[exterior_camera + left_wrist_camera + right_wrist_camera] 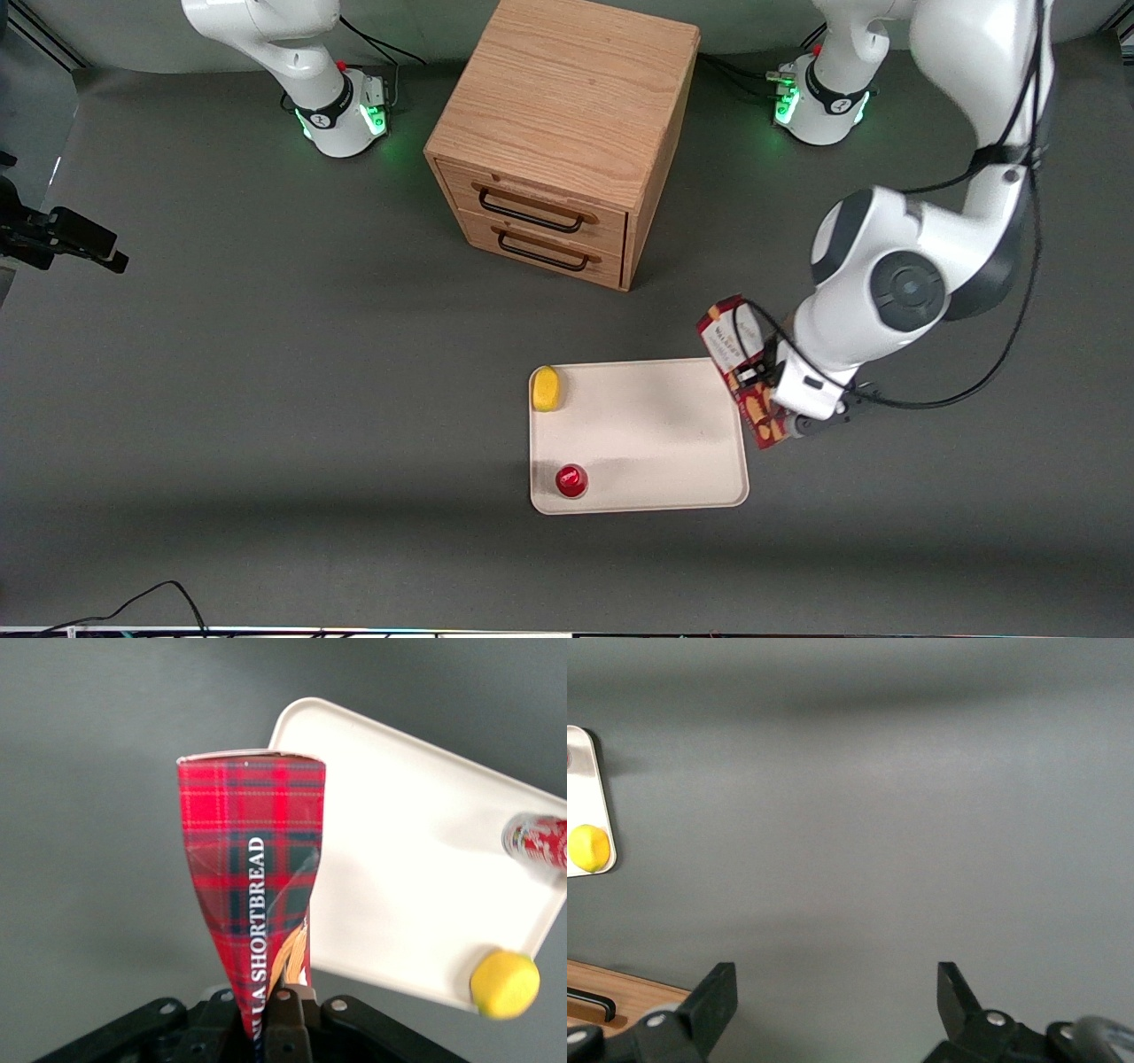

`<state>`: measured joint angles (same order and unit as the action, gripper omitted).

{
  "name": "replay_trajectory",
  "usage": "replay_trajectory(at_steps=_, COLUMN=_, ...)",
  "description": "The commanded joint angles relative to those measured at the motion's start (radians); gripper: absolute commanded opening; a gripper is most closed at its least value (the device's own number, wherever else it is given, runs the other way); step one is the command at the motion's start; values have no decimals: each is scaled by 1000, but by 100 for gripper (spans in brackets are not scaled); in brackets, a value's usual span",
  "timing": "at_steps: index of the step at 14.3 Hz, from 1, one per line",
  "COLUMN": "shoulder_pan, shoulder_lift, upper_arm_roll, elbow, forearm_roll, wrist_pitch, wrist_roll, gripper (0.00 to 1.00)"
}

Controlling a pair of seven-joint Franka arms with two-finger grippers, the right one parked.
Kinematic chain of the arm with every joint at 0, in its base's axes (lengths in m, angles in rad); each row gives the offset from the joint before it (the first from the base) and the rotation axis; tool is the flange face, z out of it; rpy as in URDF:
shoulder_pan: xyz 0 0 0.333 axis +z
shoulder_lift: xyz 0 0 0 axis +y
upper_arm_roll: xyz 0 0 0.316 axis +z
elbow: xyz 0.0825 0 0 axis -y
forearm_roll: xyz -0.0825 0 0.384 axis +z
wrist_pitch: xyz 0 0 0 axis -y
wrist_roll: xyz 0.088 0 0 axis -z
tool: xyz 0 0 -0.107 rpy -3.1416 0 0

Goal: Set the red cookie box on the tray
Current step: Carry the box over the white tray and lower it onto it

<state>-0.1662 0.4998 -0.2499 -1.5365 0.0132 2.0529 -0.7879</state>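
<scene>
Wooden drawer cabinet (567, 133) at upper centre of the front frame, both drawers shut, not part of this job. Tray (656, 425) lies flat on the grey table (266, 372) at lower centre; it holds a yellow lemon-like object (547, 388) in its corner nearest the cabinet and a small round red object (571, 480) in the corner nearest the camera, leaving the middle bare, probably enough room for the carton. Red cookie box (740, 372) sits right of centre, lifted and tilted, overhanging the tray's edge toward the working arm's end but not resting on it. Gripper (780, 416) is at about the middle of the box's length, jaws clamped on the narrow carton; in the wrist view the box (257, 895) rises from the fingers (283, 1028), with the tray (399, 886) underneath and to one side. Holding near the middle likely lets the box be laid down lengthwise. Judged as mid-carry; release not yet due.
</scene>
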Motion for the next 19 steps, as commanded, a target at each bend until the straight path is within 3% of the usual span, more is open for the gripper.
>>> replay_trajectory(at_steps=1, shoulder_pan=-45, shoulder_lift=92, upper_arm_roll=3, elbow=36, forearm_roll=85, wrist_pitch=99, wrist_roll=-71, gripper=0)
replay_trajectory(at_steps=5, shoulder_pan=-72, shoulder_lift=166, upper_arm_roll=1, elbow=33, forearm_roll=194, wrist_pitch=173, wrist_roll=-125, gripper=0)
replay_trajectory(at_steps=14, shoulder_pan=-73, shoulder_lift=206, upper_arm_roll=3, elbow=-34, forearm_roll=195, wrist_pitch=314, wrist_roll=-140, gripper=0)
replay_trajectory(at_steps=16, shoulder_pan=-69, shoulder_lift=215, upper_arm_roll=4, elbow=-51, forearm_roll=197, wrist_pitch=348, wrist_roll=-140, gripper=41)
replay_trajectory(at_steps=17, shoulder_pan=-68, shoulder_lift=214, upper_arm_roll=4, elbow=-54, forearm_roll=197, wrist_pitch=349, wrist_roll=-140, gripper=86)
replay_trajectory(at_steps=18, shoulder_pan=-67, shoulder_lift=211, upper_arm_roll=4, elbow=-54, forearm_roll=197, wrist_pitch=343, wrist_roll=-140, gripper=100)
replay_trajectory(at_steps=19, shoulder_pan=-65, shoulder_lift=206, upper_arm_roll=4, elbow=-54, forearm_roll=197, wrist_pitch=333, wrist_roll=-142, gripper=100)
